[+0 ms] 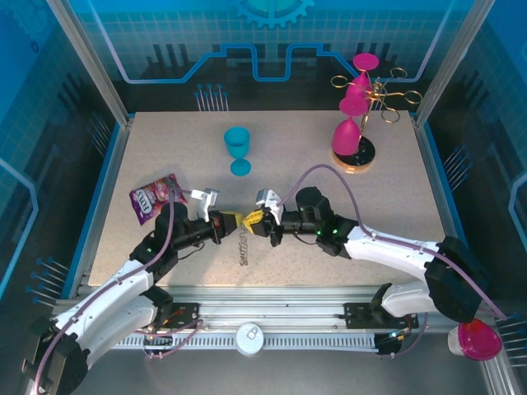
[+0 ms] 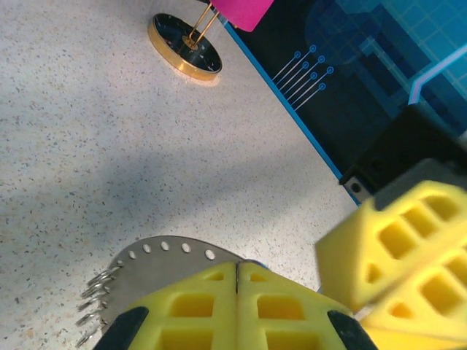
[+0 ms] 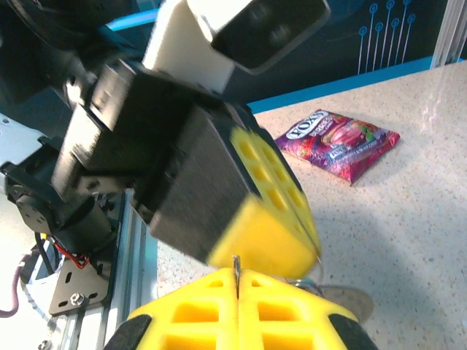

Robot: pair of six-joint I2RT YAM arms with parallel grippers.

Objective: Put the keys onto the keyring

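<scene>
left gripper [image 1: 234,220], right gripper [image 1: 254,218] pinched shut, tips close, near keyring [image 1: 241,248]; contents unclear

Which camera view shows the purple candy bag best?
The right wrist view: the candy bag lies flat on the table, large enough to read its white lettering. The top external view shows the bag whole but small, near the table's left edge, lettering hardly legible.

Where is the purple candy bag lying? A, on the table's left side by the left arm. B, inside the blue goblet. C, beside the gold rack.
A: the candy bag lies flat at the left of the table, close to the left arm.
</scene>
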